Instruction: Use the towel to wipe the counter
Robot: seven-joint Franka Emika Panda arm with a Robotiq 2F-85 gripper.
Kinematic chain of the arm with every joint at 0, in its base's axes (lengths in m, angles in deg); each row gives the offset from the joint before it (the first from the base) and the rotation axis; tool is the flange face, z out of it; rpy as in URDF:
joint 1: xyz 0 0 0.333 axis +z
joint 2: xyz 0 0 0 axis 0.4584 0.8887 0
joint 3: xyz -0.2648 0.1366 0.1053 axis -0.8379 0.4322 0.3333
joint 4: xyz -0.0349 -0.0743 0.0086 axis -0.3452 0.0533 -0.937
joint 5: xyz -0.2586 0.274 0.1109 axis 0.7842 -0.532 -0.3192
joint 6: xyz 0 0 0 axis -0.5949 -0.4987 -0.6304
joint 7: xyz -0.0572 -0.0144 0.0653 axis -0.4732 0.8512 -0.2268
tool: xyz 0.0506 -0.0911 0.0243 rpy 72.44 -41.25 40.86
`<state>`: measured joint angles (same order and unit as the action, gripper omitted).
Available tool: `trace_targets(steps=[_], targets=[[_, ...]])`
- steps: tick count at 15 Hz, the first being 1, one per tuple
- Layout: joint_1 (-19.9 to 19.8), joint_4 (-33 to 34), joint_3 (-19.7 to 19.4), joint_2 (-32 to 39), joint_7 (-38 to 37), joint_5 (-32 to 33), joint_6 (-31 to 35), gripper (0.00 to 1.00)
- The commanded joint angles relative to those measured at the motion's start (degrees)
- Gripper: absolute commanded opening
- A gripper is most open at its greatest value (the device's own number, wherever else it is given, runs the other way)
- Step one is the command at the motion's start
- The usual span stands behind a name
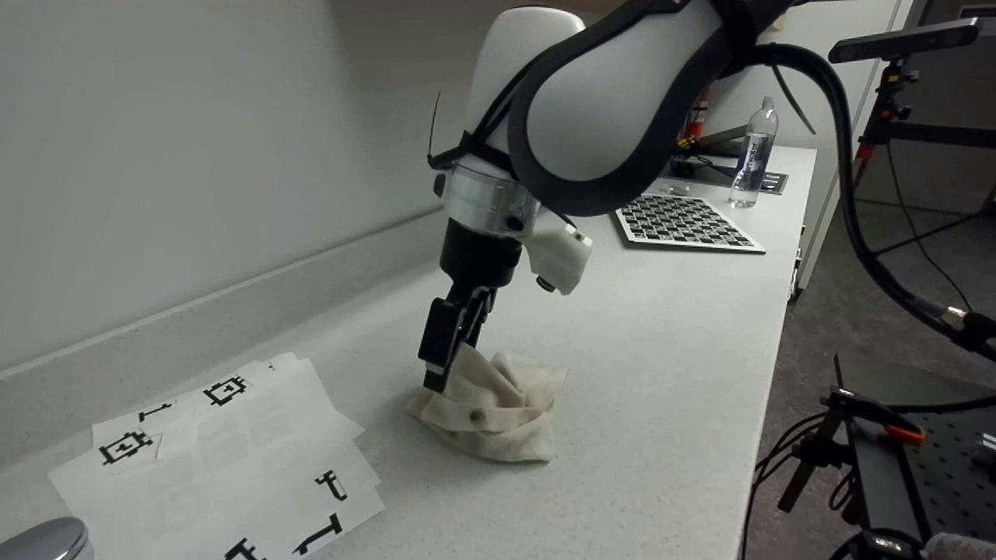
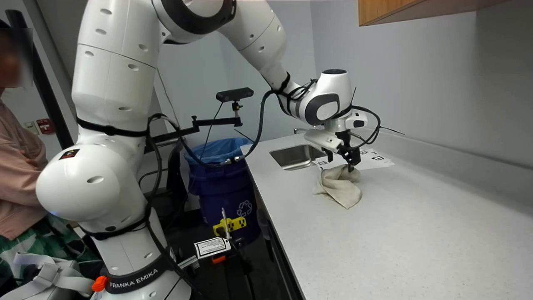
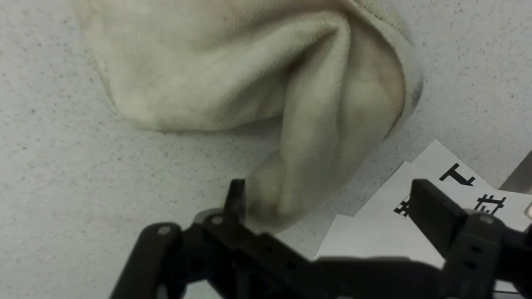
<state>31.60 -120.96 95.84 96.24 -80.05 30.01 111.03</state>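
A crumpled cream towel lies on the white counter, with a raised fold toward the gripper. It also shows in an exterior view and fills the upper middle of the wrist view. My gripper points down at the raised fold. In the wrist view, the gripper has its two fingers wide apart. The towel's raised fold lies between them, close to the left finger and well apart from the right one. Whether the left finger touches the towel I cannot tell.
White paper sheets with black markers lie beside the towel. A sink lies beyond the sheets. A checkered board and a water bottle stand farther along the counter. A wall runs along the counter's back.
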Motion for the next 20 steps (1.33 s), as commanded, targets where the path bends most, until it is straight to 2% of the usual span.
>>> trace_targets(steps=[1,2,7,11,12,16,20], targets=[[-2.1,3.3,2.5,3.0,3.2,-3.1,-1.0,0.91],[-2.4,3.4,2.7,3.3,3.4,-3.5,-1.0,0.74],[-2.2,3.2,2.3,3.4,2.4,-2.8,-1.4,0.33],[-1.9,3.0,1.7,2.4,1.6,-2.2,-1.4,0.05],[-1.6,3.0,1.3,2.0,1.4,-1.7,-1.4,0.0],[0.1,3.1,-1.8,-1.0,-0.2,3.0,-2.0,0.01],[2.5,3.2,-6.8,-5.3,-2.1,13.1,-3.7,0.01]])
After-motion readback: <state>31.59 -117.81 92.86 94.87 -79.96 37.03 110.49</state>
